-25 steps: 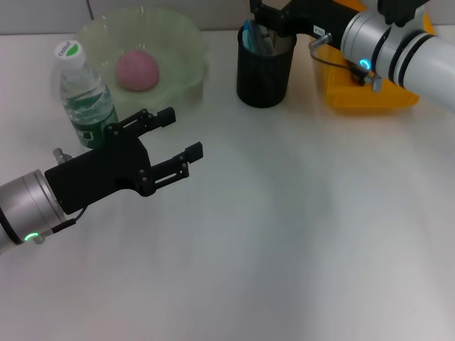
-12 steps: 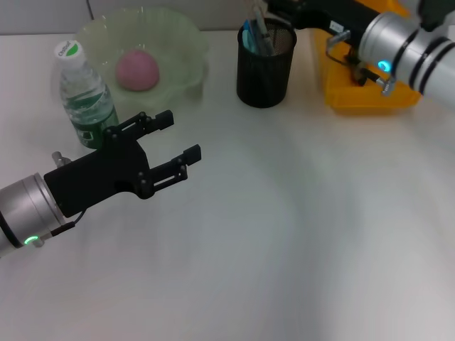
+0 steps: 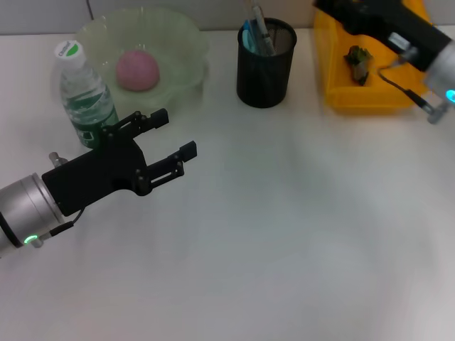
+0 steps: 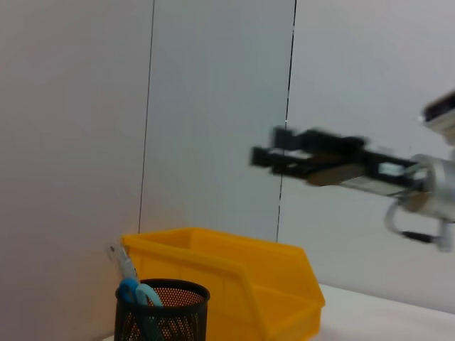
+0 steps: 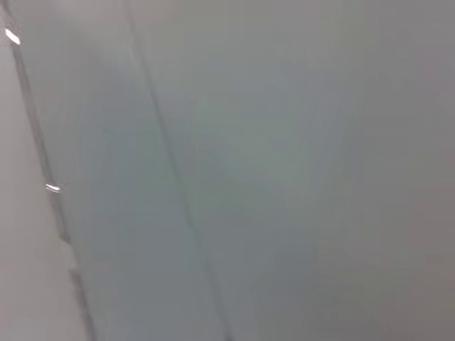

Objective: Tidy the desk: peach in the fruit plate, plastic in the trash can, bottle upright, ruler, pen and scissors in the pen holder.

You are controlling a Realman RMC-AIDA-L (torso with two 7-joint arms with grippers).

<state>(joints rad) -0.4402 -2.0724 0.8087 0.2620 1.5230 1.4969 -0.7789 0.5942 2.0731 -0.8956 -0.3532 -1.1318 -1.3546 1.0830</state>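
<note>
Left gripper [image 3: 170, 139] fingers spread, holding nothing, low over desk [image 3: 284, 234], beside upright bottle [image 3: 84, 96]. Right gripper [image 4: 284, 155] high by trash can [image 3: 370, 99]; fingers: cannot tell. Peach [image 3: 137, 69] sits in fruit plate [image 3: 181, 35]. Scissors [image 3: 249, 35] stand in pen holder [image 3: 264, 71].

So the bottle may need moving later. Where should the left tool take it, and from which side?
Probably around the bottle's labelled body, below the cap, coming in level from the open desk side. It stands upright with the fruit plate close behind, so the front is free. The left tool is open beside it.
</note>
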